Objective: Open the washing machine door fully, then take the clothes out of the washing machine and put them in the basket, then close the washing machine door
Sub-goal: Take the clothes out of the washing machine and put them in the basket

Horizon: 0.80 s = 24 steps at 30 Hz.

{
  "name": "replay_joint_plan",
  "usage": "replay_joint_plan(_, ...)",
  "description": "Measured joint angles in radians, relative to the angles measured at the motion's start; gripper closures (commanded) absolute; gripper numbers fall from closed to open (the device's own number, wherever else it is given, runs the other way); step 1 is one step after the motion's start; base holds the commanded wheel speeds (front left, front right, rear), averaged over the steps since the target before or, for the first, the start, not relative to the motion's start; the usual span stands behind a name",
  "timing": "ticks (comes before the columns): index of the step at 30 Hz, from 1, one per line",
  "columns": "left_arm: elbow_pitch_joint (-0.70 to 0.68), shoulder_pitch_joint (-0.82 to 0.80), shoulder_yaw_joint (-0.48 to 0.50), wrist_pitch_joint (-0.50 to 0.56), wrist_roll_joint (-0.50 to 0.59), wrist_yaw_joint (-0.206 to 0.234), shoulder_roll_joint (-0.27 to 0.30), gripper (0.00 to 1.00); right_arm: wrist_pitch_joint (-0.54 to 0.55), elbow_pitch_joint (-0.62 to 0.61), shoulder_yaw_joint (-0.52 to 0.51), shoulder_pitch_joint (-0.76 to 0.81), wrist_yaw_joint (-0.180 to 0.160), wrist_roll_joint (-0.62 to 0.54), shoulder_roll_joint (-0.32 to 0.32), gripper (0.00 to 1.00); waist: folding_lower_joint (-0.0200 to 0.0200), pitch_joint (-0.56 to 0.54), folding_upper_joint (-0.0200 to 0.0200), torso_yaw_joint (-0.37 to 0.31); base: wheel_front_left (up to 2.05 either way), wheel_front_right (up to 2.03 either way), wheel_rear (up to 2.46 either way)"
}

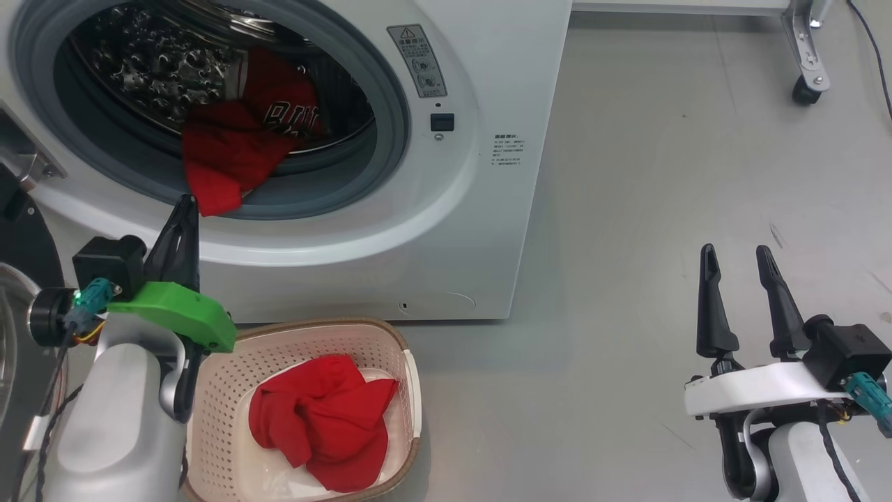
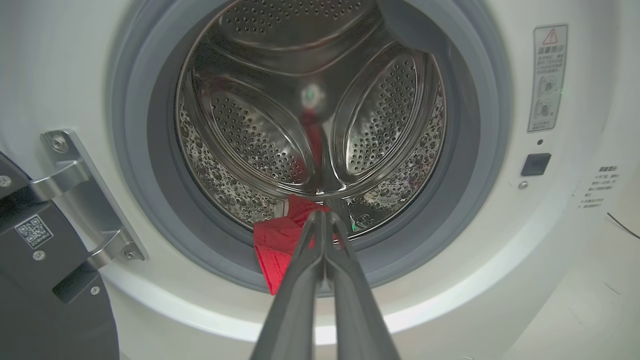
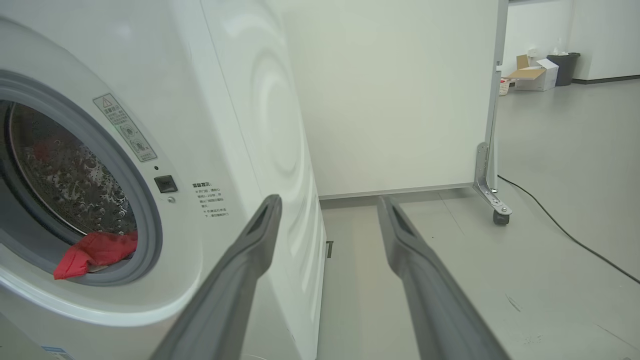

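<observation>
The washing machine [image 1: 488, 209] stands with its door [image 1: 24, 244] swung open to the left. Red clothes [image 1: 237, 146] lie at the drum's mouth, one corner hanging over the grey gasket [image 2: 272, 245]. My left gripper [image 1: 186, 202] is shut, its tips [image 2: 324, 216] at the lower edge of that hanging cloth; no fabric shows between the fingers. The cream basket [image 1: 327, 326] sits on the floor in front of the machine and holds a red garment [image 1: 327, 418]. My right gripper [image 1: 735, 252] is open and holds nothing, well above the floor to the machine's right.
The door's steel hinge [image 2: 85, 200] sits left of the drum opening. A white panel on a wheeled foot [image 3: 492, 200] stands behind the machine, with a black cable [image 3: 565, 230] across the grey floor. Boxes and a bin [image 3: 537, 75] are far off.
</observation>
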Motion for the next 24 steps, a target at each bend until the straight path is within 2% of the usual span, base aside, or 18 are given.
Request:
replay_joint_plan(1,0.0,0.0,0.0,0.0,0.0,0.0,0.0,0.98,0.0,0.0,0.0,0.0,0.0,0.0,0.0,0.0,0.0,0.0,0.0,0.0,0.0,0.0,0.0)
replay_joint_plan(2,-0.011,0.008,0.003,-0.002,-0.002,0.0,-0.002,0.91,0.0,-0.001,0.0,0.0,0.0,-0.001,0.0,0.0,0.0,-0.003,0.0,0.002,0.0,0.0,0.0)
replay_joint_plan(3,-0.025,0.017,0.004,-0.003,-0.002,0.0,-0.003,0.73,0.0,-0.003,0.0,0.0,0.001,-0.001,0.0,0.0,0.0,-0.005,0.0,0.004,0.0,0.0,0.0)
replay_joint_plan(4,-0.036,0.027,0.003,-0.003,-0.003,0.0,-0.005,0.73,0.0,-0.003,0.0,0.0,0.002,-0.002,0.0,0.0,0.0,-0.007,0.0,0.004,0.0,0.0,0.0)
replay_joint_plan(6,-0.059,0.049,-0.002,-0.002,-0.004,0.0,-0.009,0.0,0.0,-0.006,0.0,0.002,0.007,-0.002,0.0,0.0,0.0,-0.01,0.0,0.005,0.0,0.0,0.0)
replay_joint_plan(24,-0.244,0.206,0.006,-0.003,-0.012,0.0,-0.019,0.0,0.0,-0.011,0.0,0.021,0.016,-0.006,0.004,0.0,0.0,-0.016,0.0,-0.004,0.0,0.0,0.0)
